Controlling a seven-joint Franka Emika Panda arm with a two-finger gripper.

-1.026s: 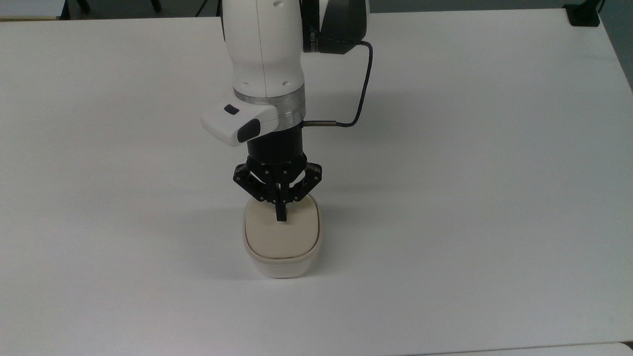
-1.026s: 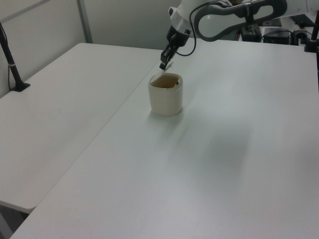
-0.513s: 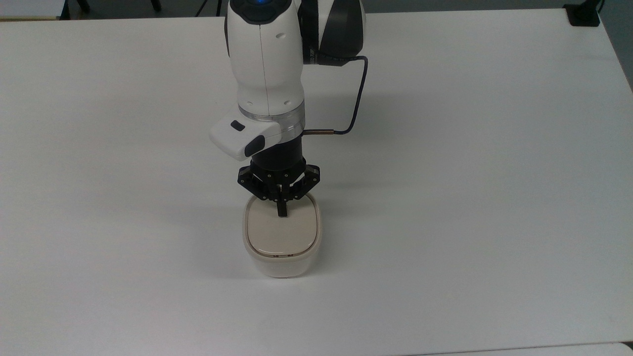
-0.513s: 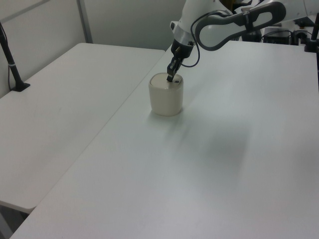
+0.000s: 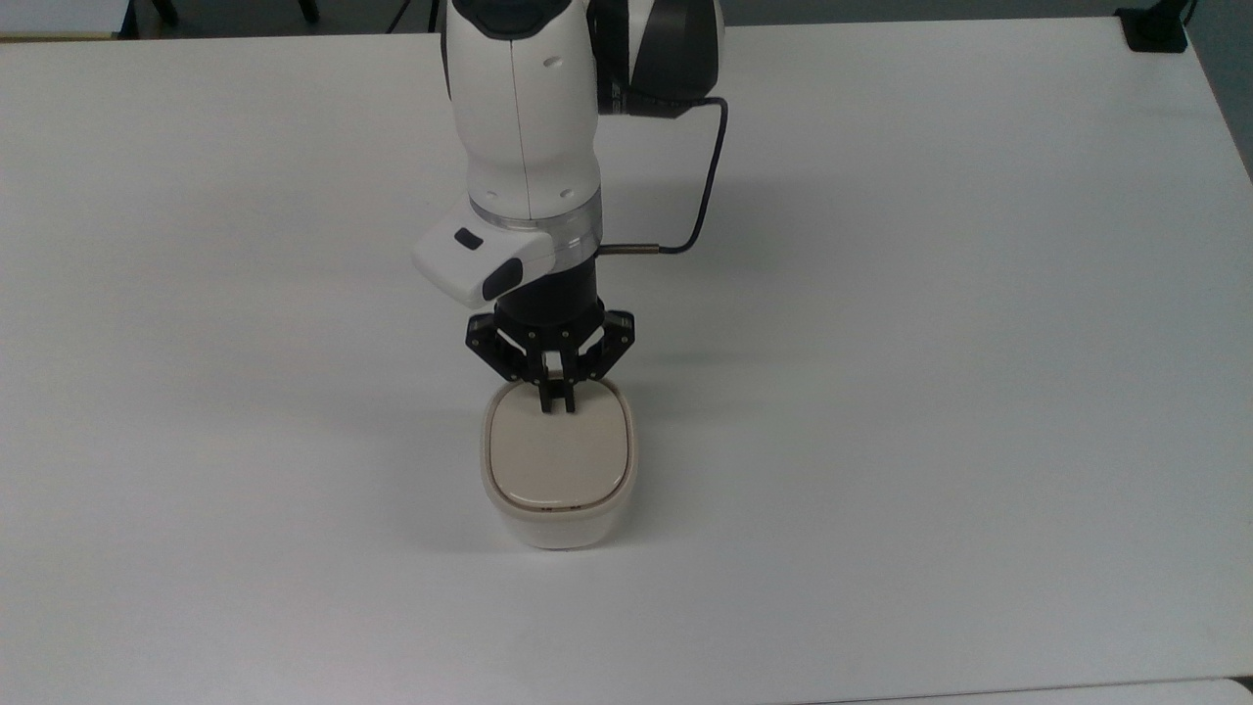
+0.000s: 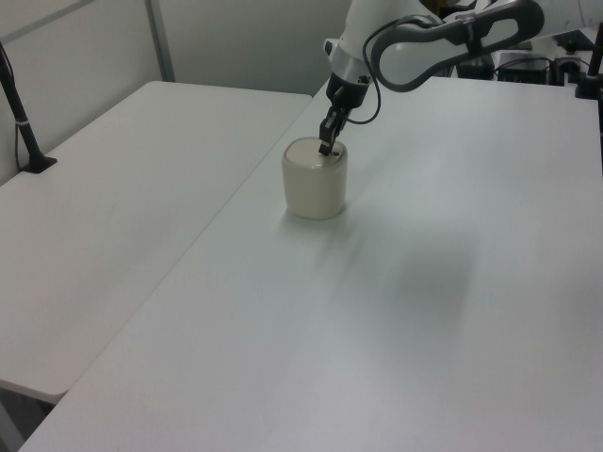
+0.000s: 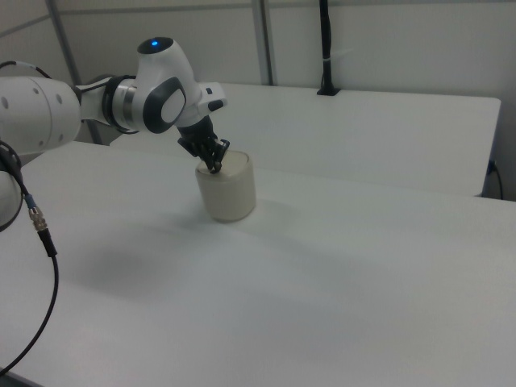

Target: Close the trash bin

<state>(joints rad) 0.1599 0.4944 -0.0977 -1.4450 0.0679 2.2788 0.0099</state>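
Observation:
The trash bin (image 5: 558, 517) is a small cream-white tub standing on the white table (image 5: 930, 392). Its beige lid (image 5: 556, 458) lies flat and level on the rim. My gripper (image 5: 556, 401) points down at the lid's far edge in the top view, slightly open, with nothing between its fingers. In the left view the gripper (image 6: 327, 148) stands at the top rim of the bin (image 6: 315, 186), on the left view's right side. In the right view the gripper (image 7: 214, 168) touches or hovers just over the upper left edge of the bin (image 7: 228, 195).
A black cable (image 5: 713, 176) loops from the wrist. A black clamp (image 5: 1155, 29) sits at the table's far right corner in the top view. A black post (image 6: 24, 122) stands on the neighbouring table (image 6: 113, 198) in the left view.
A second ago the lid was tilted up; it has swung down flat onto the rim. The gripper came down with it, then drew back slightly toward the lid's far edge.

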